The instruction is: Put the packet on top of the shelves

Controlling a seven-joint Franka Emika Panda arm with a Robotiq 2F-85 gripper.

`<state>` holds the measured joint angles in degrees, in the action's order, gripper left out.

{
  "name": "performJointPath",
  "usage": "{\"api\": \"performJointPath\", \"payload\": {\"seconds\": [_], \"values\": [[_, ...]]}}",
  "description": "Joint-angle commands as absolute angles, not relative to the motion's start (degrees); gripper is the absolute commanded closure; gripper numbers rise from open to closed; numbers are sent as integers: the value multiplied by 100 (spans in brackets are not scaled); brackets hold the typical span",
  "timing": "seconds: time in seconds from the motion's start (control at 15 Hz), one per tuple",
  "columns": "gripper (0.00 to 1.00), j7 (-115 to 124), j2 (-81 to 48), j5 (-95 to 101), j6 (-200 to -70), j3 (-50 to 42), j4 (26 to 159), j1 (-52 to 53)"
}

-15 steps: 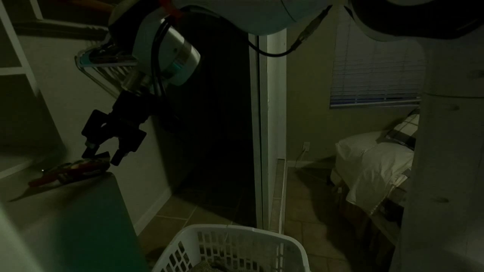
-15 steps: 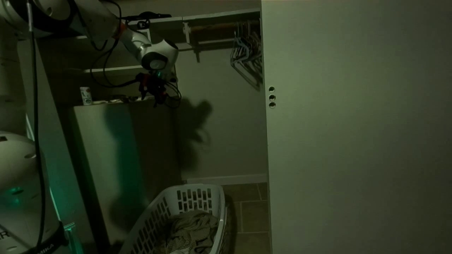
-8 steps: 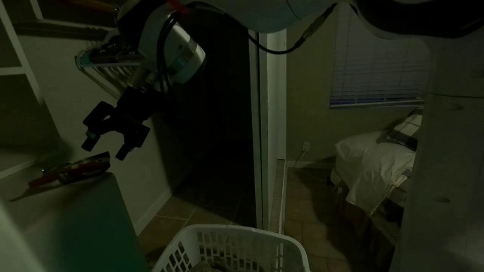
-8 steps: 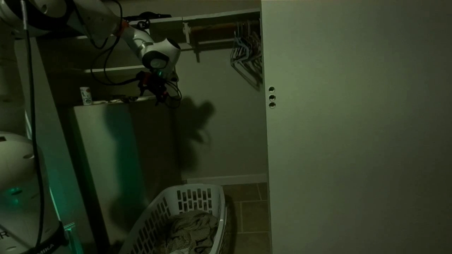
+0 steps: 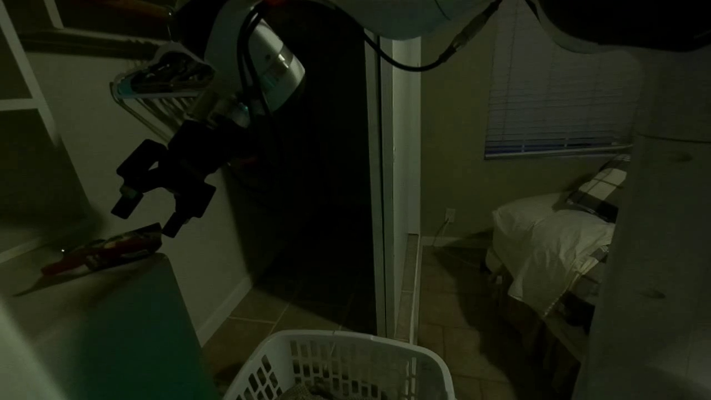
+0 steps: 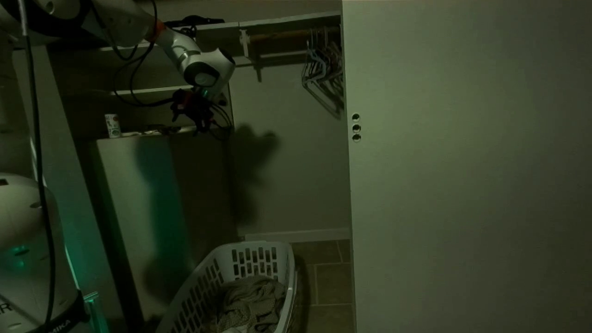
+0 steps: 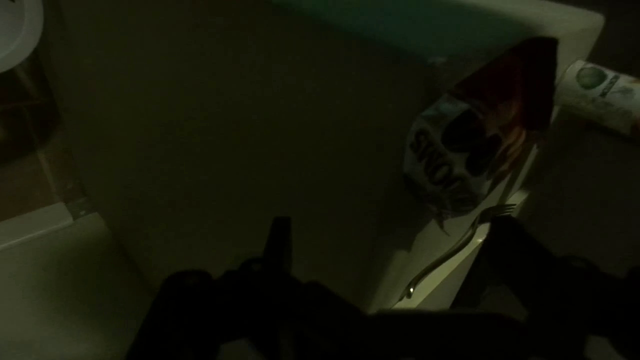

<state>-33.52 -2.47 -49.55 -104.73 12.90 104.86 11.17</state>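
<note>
Lying on top of the pale green cabinet [image 5: 150, 328], close to its end edge, the crinkled red-and-white packet [image 5: 114, 250] rests on the surface; nothing grips it. Gripper [image 5: 145, 222]: wide, fingers well apart, nothing held. It hangs near the same end of the cabinet, and in the wrist view the packet shows beyond the fingertips, not between them. Also on the cabinet top: a metal fork [image 7: 450, 252] beside the packet, and an upright printed can [image 6: 112, 126] farther along.

Progress (judgement): the white shelves [image 5: 19, 104] rise beyond the cabinet, and the packet is not on them. If their top is the goal, everything is left: close on the packet, lift it clear of the cabinet, carry it up, let go. If the task sentence means the cabinet top, the packet is in place and only the arm's withdrawal remains. These views alone do not settle which. Light is poor; cannot tell whether the packet overhangs the cabinet edge.
</note>
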Motion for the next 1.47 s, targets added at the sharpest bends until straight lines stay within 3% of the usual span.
{"api": "performJointPath", "payload": {"seconds": [0.0,0.07,0.2,0.73,1.0,1.2,1.4], "values": [[0,-3539,-213,-5157,-10111,1247,10535,1100],[25,-3548,-223,-5149,-10088,1244,10524,1104],[32,-3593,-248,-5178,-10072,1245,10510,1106],[91,-3670,-288,-5326,-9832,1210,10486,1082],[96,-3795,-333,-5627,-9829,1170,10508,1069],[90,-3925,-366,-5870,-9872,1151,10514,1065],[92,-4068,-371,-6096,-9951,1143,10526,1067]]}}
